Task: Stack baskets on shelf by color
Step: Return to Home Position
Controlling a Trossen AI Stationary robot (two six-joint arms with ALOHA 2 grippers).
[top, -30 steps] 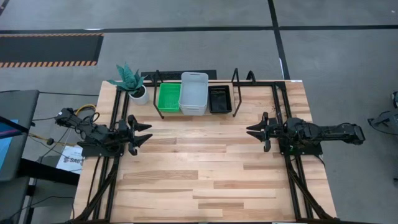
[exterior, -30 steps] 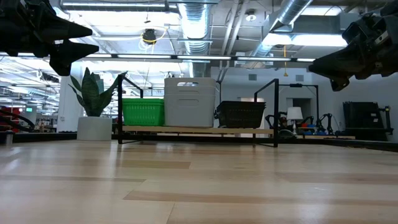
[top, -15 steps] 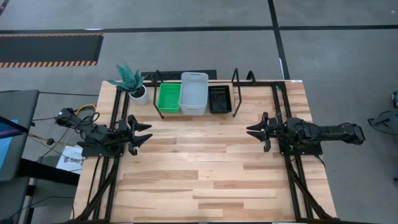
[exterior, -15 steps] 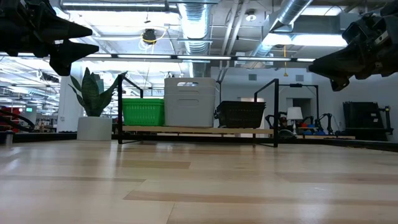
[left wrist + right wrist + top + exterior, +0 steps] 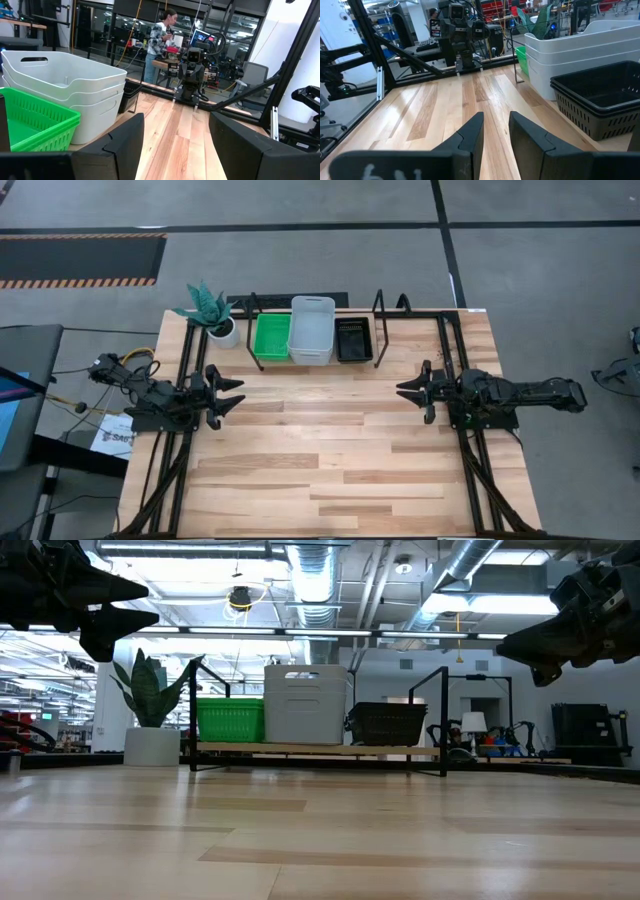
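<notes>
Unchanged: left claw (image 5: pixel 239 393), right claw (image 5: pixel 403 391) parked; 3 basket stacks (image 5: pixel 311 330) on shelf (image 5: pixel 300 749).

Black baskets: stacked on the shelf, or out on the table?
On the shelf, nested: black baskets rest on its board beside the white baskets; left gripper and right gripper hang open, empty.

I'm looking at the wooden table (image 5: pixel 330 460), with the shelf (image 5: pixel 240 748) standing along its far edge, a light board on a black wire frame. Three nested stacks sit side by side on that board: the green baskets (image 5: pixel 271 338) on the left, the taller white baskets (image 5: pixel 311 330) in the middle and the black baskets (image 5: pixel 353 340) on the right. A potted plant (image 5: pixel 215 315) stands on the table just beside the shelf's left end.
</notes>
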